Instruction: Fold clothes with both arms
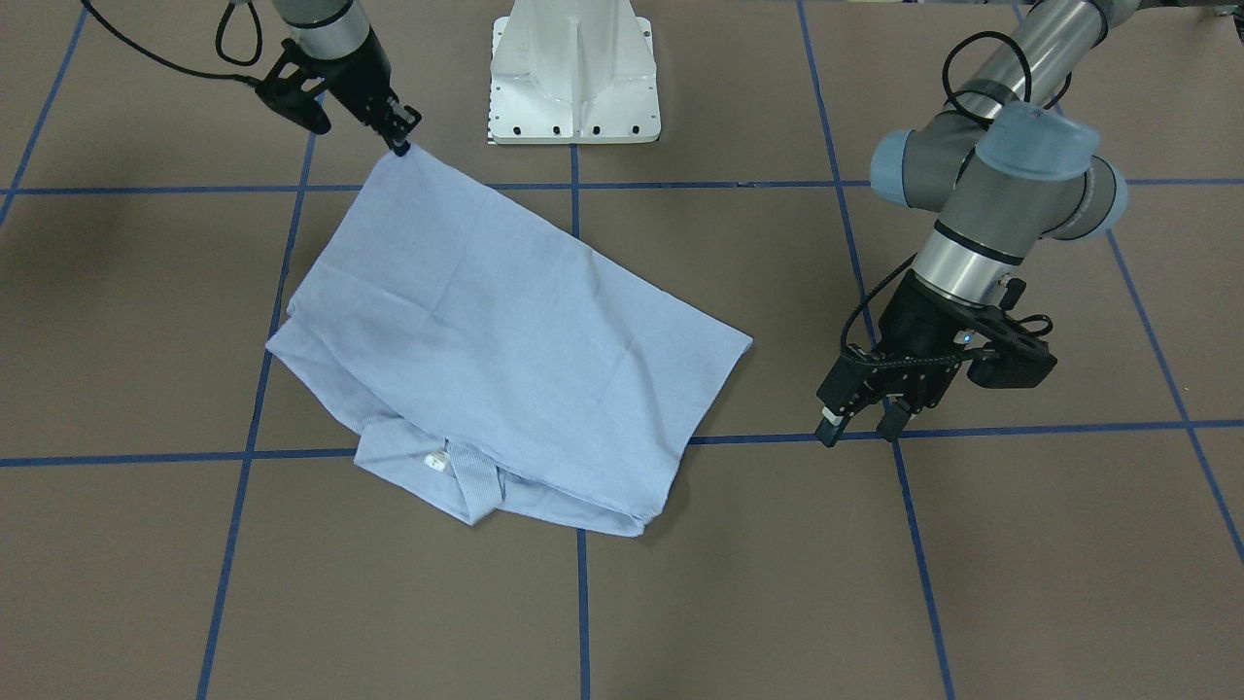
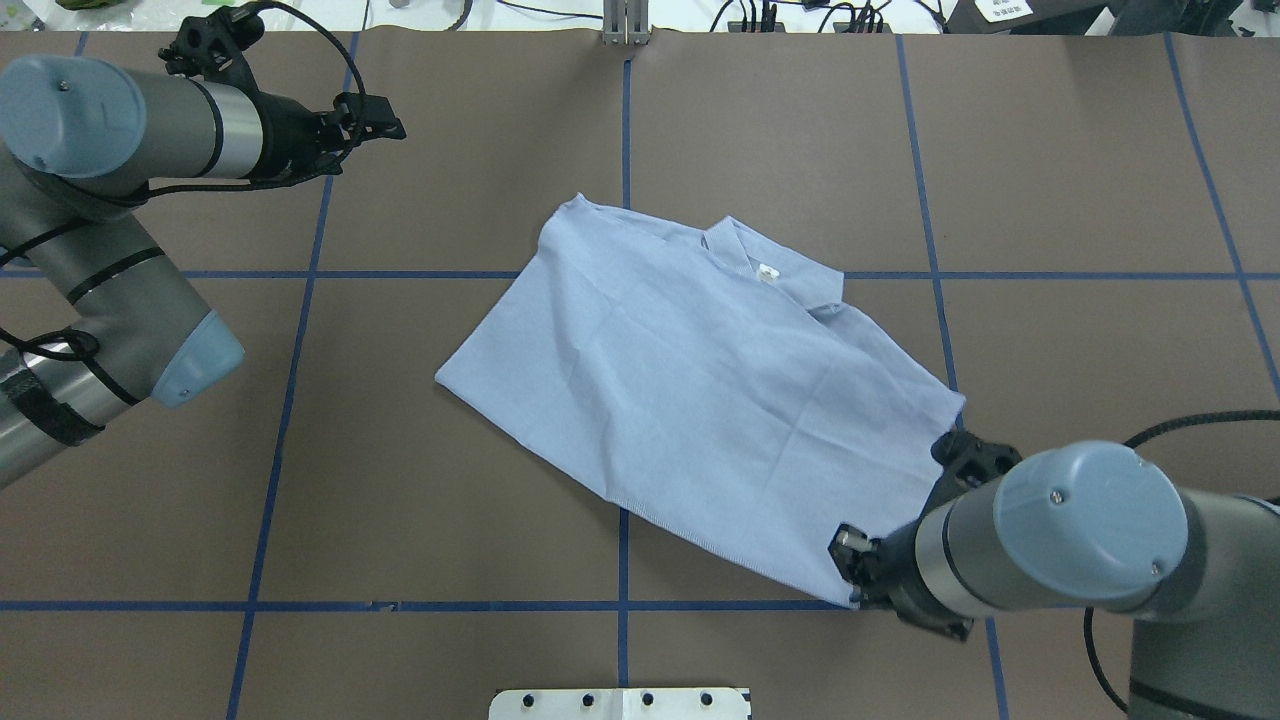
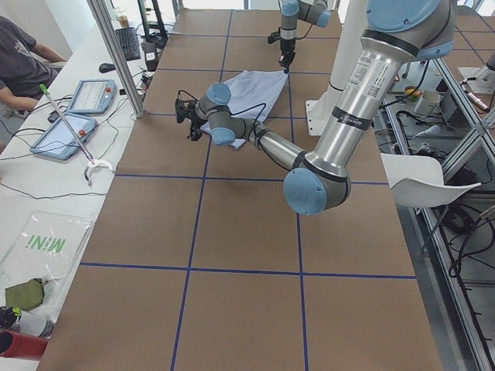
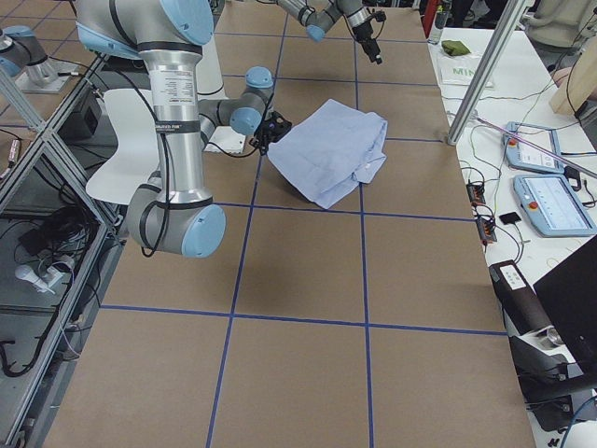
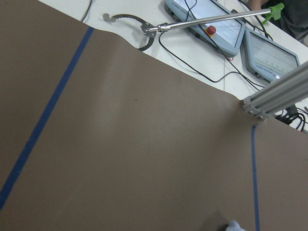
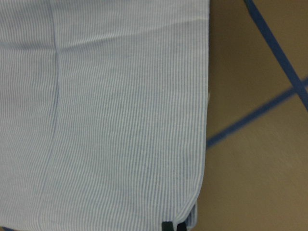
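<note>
The shirt lies before the pedestal base, sleeves seemingly tucked in, a halving fold likely left. The right gripper pinches its corner nearest the base; the left gripper, fingers spread and empty, hangs well away from the base

Matt cloth shirt (table perhaps paper)

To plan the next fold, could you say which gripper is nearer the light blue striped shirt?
Right. The right gripper pinches a corner of the light blue striped shirt; the left gripper hangs open, clear of it.
</note>
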Robot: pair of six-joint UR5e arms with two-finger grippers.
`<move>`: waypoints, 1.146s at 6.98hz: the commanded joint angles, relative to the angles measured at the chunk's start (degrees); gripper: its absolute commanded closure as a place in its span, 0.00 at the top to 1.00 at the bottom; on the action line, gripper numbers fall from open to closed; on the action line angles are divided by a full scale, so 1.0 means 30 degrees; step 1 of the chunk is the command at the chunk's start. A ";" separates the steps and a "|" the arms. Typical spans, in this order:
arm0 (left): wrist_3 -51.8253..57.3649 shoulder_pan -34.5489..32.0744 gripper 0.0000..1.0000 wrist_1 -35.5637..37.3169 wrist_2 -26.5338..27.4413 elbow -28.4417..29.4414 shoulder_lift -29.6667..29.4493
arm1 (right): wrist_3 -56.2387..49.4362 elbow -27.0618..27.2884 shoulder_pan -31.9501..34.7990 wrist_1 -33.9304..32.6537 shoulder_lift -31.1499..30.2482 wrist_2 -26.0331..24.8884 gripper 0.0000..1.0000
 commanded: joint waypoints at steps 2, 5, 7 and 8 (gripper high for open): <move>-0.4078 0.1345 0.99 0.0178 -0.1199 -0.4357 0.2848 | 0.2676 0.1197 -0.3435 -0.1520 0.0001 0.1819 0.99; -0.5442 0.5090 0.99 0.1874 0.0843 -0.4544 0.2916 | 0.1782 0.0065 0.3417 -0.1462 0.1772 0.1877 1.00; -0.7138 0.7347 0.89 0.3802 0.1697 -0.4457 0.2480 | -0.2396 -0.2396 0.6627 -0.1433 0.3686 0.1702 1.00; -0.7203 0.7853 0.83 0.3985 0.2545 -0.4398 0.2506 | -0.3865 -0.2957 0.7627 -0.1316 0.3780 0.1847 1.00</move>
